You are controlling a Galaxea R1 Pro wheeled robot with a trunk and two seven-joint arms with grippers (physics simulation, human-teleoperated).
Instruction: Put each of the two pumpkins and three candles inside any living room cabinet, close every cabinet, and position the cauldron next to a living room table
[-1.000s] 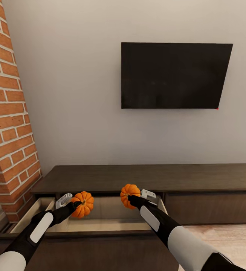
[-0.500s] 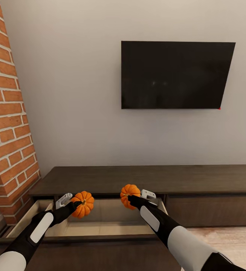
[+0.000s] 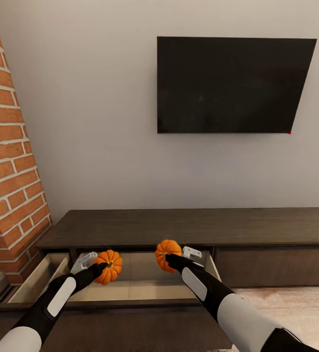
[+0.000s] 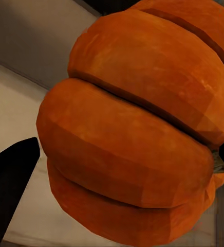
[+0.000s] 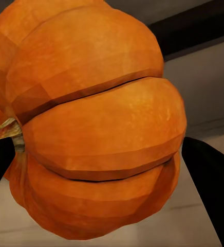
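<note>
The low dark-brown cabinet (image 3: 193, 227) stands against the wall with its left drawer (image 3: 139, 283) pulled out towards me. My left gripper (image 3: 96, 263) is shut on one orange pumpkin (image 3: 108, 266) over the open drawer. My right gripper (image 3: 175, 257) is shut on the other pumpkin (image 3: 167, 254), held over the drawer's right half. Up close, the left pumpkin (image 4: 137, 128) sits between dark fingertips (image 4: 9, 190), and the right pumpkin (image 5: 91, 123) does the same, its stem at one side. Candles, cauldron and table are out of view.
A brick column (image 3: 12, 161) rises at the left beside the cabinet. A black television (image 3: 230, 85) hangs on the wall above. The cabinet's right front (image 3: 274, 266) is closed. Light wooden floor (image 3: 291, 308) lies at the lower right.
The camera has moved closer and tilted, so the television sits higher. Both arms keep their pumpkins over the drawer; the left gripper has dipped slightly lower.
</note>
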